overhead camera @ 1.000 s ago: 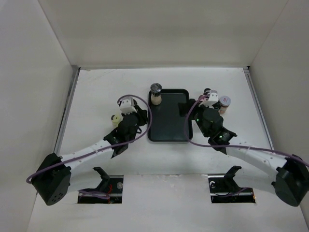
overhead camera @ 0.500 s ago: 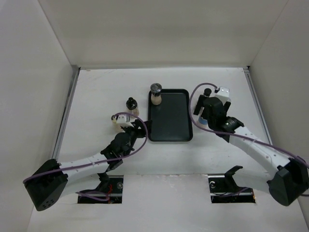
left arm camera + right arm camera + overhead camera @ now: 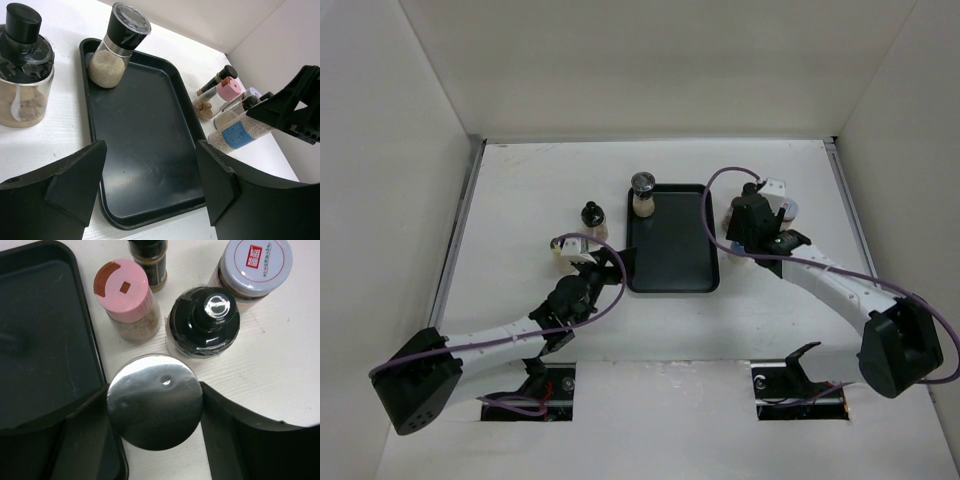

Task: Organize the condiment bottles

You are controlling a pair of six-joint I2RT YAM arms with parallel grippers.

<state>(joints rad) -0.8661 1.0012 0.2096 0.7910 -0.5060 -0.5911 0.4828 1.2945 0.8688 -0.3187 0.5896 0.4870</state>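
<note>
1. Left gripper [image 3: 150, 150]: jaws spread wide with nothing between them. It is held well up by the near left corner of the tray, looking along it.
2. Cream-capped bottle [image 3: 557, 247]: stands on the surface [image 3: 520, 190], just beside the left gripper on its outer side. It is too small to make out further.
3. Tray [image 3: 145, 140]: flat, black and rectangular, at mid-surface between the two arms.
4. Right gripper [image 3: 154, 390]: jaws closed on the silver-capped bottle [image 3: 236, 134], whose cap fills the gap between them. The bottle has a blue label and pale grains. It is tilted and just off the tray's right rim. I cannot tell whether its base touches the surface.
5. Pink-capped shaker [image 3: 125, 295]: on the surface outside the tray's right rim, just beyond the held bottle.
6. Black-knobbed jar [image 3: 202, 322]: just beside the pink-capped shaker, on the side away from the tray.
7. Slim dark bottle [image 3: 150, 260]: behind the pink-capped shaker and close to it.
8. Grey-lidded jar [image 3: 252, 265]: has a red mark on its lid. It stands behind the black-knobbed jar, farthest of the group from the tray.
9. Spoon jar [image 3: 22, 70]: has a black cap, brown contents and a white spoon inside. It stands on the surface left of the tray's far left corner.
10. Grinder [image 3: 117, 45]: has a black collar, a clear top and pale grains. It stands inside the tray at its far left corner.
</note>
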